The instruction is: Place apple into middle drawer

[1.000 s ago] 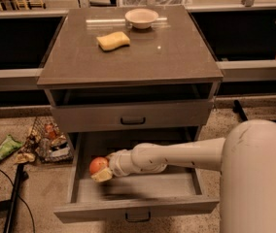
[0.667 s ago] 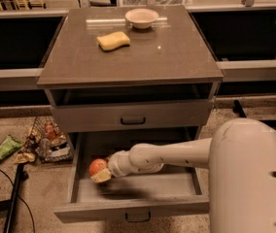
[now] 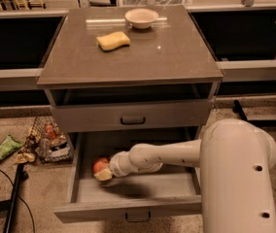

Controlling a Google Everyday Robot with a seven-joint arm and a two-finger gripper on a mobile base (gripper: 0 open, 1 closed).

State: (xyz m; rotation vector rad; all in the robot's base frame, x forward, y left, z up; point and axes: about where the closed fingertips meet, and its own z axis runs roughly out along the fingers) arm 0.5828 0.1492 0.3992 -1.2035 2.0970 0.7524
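The middle drawer (image 3: 128,208) is pulled out, the lower of the two grey drawers, with a small dark handle on its front. The apple (image 3: 99,165), orange-red, is inside it near the left wall. My gripper (image 3: 102,172) reaches in from the right on a white arm and its pale fingers (image 3: 104,175) open around the apple, low over the drawer floor. The upper grey drawer front (image 3: 131,115) is shut.
A yellow sponge (image 3: 112,41) and a pale bowl (image 3: 141,17) sit on the cabinet top (image 3: 177,57). A wire basket with packets (image 3: 50,142) and a green bag (image 3: 4,148) lie on the floor at left, with a dark cable (image 3: 11,188). My white arm housing (image 3: 237,178) fills the lower right.
The arm's housing has come forward and left and looms larger. The gripper and apple stay at the drawer's left side, about the same spot.
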